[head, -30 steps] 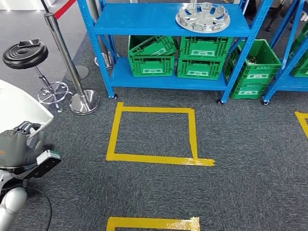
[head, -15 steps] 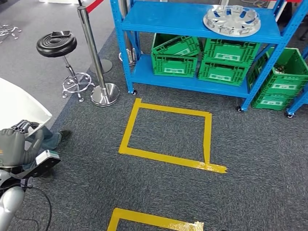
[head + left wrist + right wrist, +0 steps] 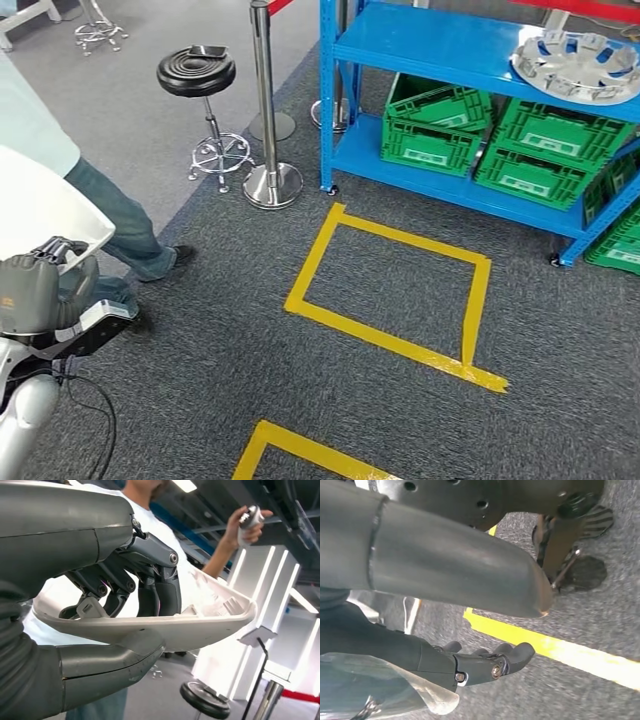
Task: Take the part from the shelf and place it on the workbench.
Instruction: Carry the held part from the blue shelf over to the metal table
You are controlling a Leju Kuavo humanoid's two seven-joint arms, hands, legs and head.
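Observation:
A white curved shell-like part (image 3: 41,205) sits at the lower left of the head view, and my left hand (image 3: 34,295) grips its near edge from below. In the left wrist view the dark fingers (image 3: 154,587) press inside the part (image 3: 188,627) while the thumb lies under its rim. My right hand (image 3: 433,655) hangs above the carpet in the right wrist view, fingers stretched out and holding nothing.
A blue shelf (image 3: 423,45) at the back right carries a silver wheel cover (image 3: 581,65) and green crates (image 3: 430,130). A steel post (image 3: 268,150) and a black stool (image 3: 198,70) stand left of it. Yellow tape squares (image 3: 392,340) mark the carpet. A person (image 3: 124,225) stands close on my left.
The camera has turned left, so shelf, post and stool have slid right in the picture. A person's legs have come into view beside the part. My left hand still holds the part.

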